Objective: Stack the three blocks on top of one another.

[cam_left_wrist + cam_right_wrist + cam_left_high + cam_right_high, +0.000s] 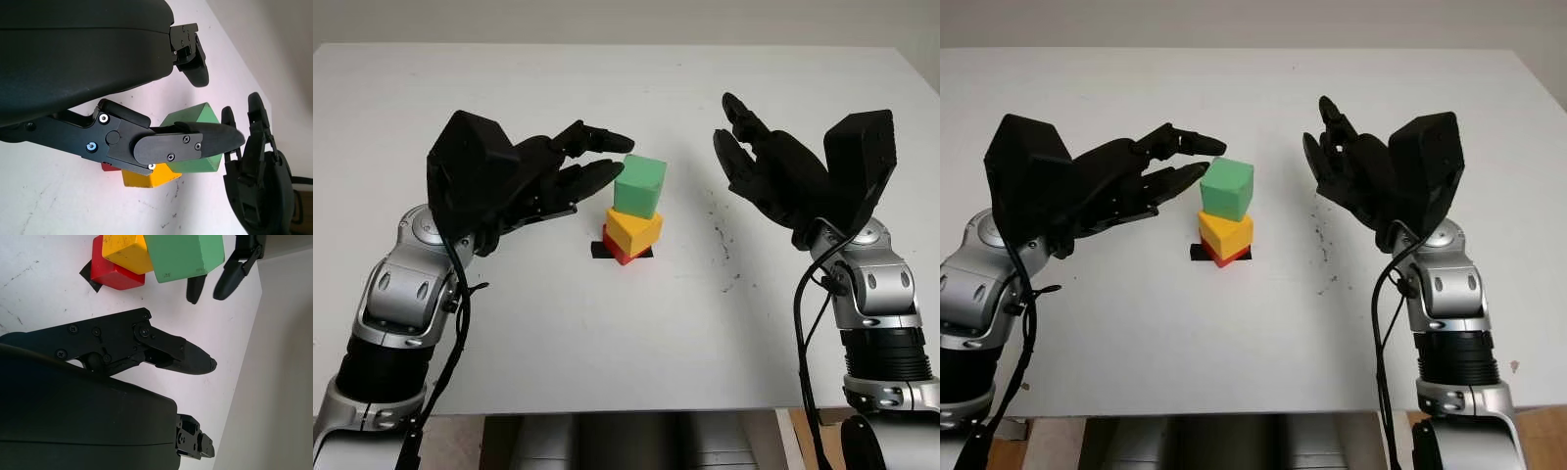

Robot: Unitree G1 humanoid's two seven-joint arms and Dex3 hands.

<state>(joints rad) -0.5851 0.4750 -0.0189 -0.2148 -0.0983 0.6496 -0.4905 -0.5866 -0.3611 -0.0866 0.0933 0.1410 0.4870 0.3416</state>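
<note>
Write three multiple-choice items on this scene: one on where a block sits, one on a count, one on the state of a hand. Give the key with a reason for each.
1. Where is the green block?
A. on top of the yellow block
B. flat on the table beside the stack
C. under the red block

2. How many blocks make up the stack?
A. one
B. two
C. three

3. What is the state of the left hand?
A. closed around the green block
B. open, just beside the green block
C. pressed flat on the table

Key:
1. A, since green sits on yellow, with red lowest on the black patch.
2. C, since red, yellow and green stand one above another.
3. B, since its fingers reach toward green without gripping it; the right hand is also open, on the stack's other side.
</note>
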